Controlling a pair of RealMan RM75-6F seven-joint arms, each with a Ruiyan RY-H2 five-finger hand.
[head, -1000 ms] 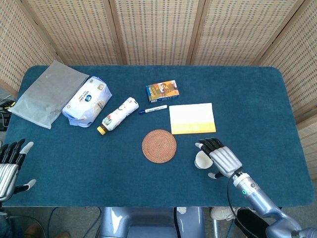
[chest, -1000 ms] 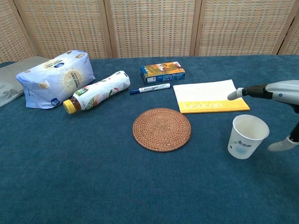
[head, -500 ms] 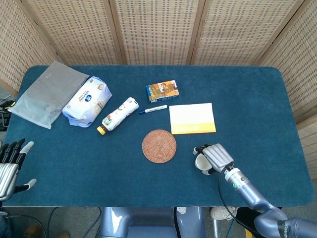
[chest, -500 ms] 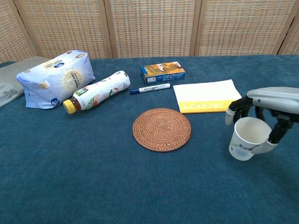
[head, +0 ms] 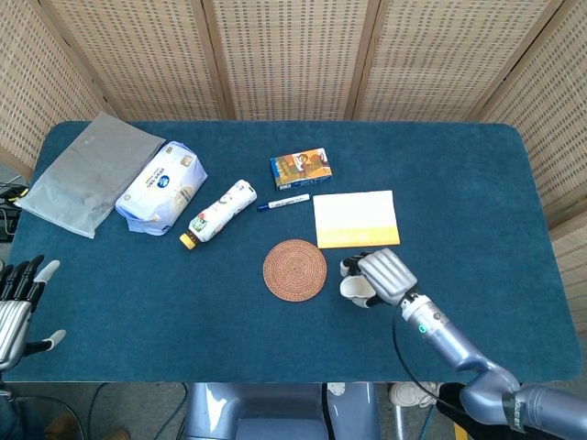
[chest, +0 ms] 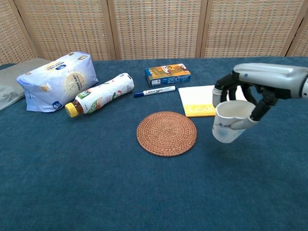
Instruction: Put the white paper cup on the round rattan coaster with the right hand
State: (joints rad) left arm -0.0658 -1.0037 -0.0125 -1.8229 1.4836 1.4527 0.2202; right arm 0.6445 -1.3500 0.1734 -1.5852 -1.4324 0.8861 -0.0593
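Observation:
My right hand [chest: 250, 94] grips the white paper cup [chest: 228, 122] from the side around its upper wall and holds it clear of the table, slightly tilted. In the head view the same hand [head: 383, 276] and cup [head: 355, 291] hang just right of the round rattan coaster [head: 294, 269]. The coaster [chest: 166, 133] lies flat with nothing on it, a short gap left of the cup. At the far left edge of the head view my left hand [head: 16, 307] rests with fingers spread and nothing in it.
A yellow and white notepad [head: 356, 219] lies behind the cup. A marker [head: 283, 202], a small box [head: 301, 168], a lying bottle [head: 217, 213], a blue packet [head: 161, 186] and a grey bag [head: 88, 173] spread across the back left.
My right hand closed its fingers around the cup's upper wall, lifted it off the table and carried it left toward the coaster. The left hand stayed put.

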